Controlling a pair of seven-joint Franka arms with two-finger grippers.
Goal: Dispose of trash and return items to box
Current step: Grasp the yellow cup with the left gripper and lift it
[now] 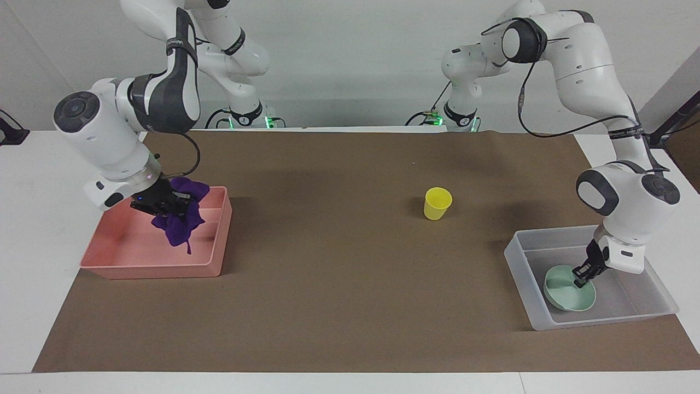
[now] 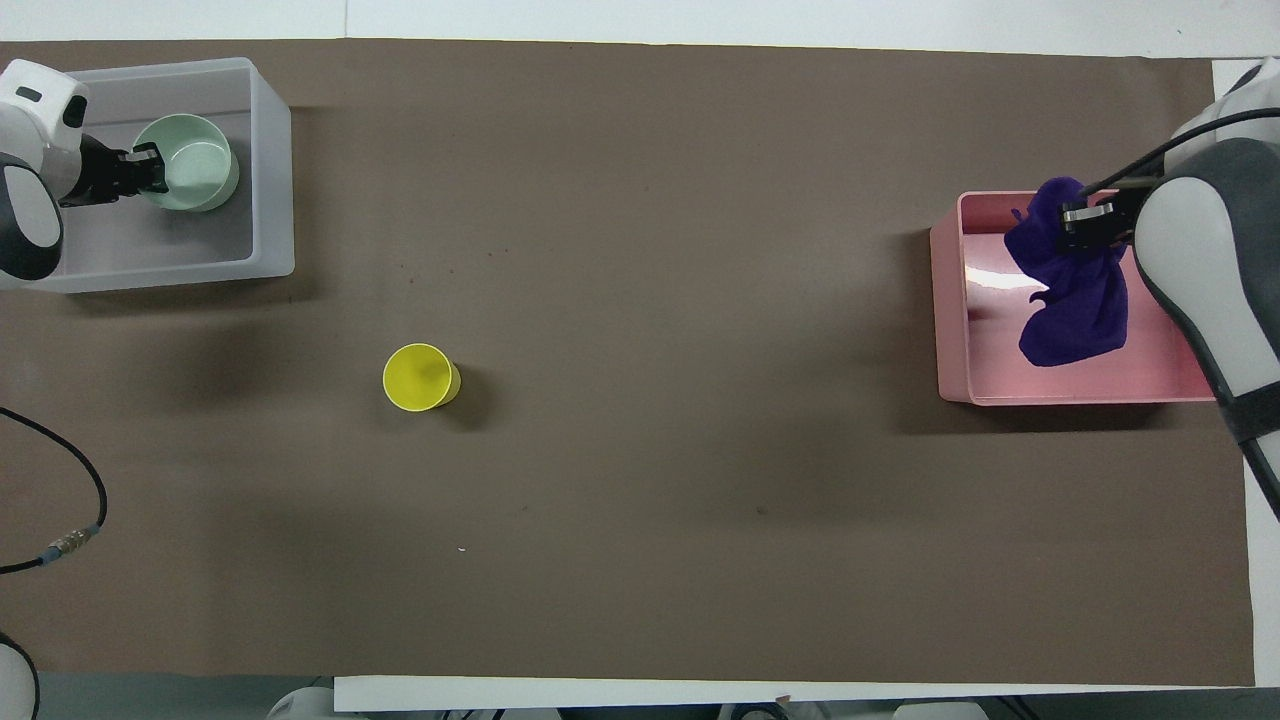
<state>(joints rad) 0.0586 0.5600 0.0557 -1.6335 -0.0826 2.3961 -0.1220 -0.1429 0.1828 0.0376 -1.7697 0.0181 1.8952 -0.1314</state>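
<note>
Yellow plastic, the cup (image 1: pixel 437 203) stands upright on the brown mat (image 1: pixel 350 306), nearest the robots among the task's things. Farther out, toward the right arm's end, the right gripper (image 1: pixel 164 203) hangs over the pink tray (image 1: pixel 216 249), clamped on the purple cloth (image 1: pixel 178 221), which dangles into it. Farthest out, at the left arm's end, the left gripper (image 1: pixel 581 275) pinches the rim of the green bowl (image 1: pixel 566 298), which sits low inside the clear box (image 1: pixel 517 257).

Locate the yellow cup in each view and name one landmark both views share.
Facing view: the yellow cup stands upright on the brown mat, right of centre.
Overhead view: the same cup sits left of centre.
Shared landmark: the translucent box, toward the left arm's end of the table.
</note>
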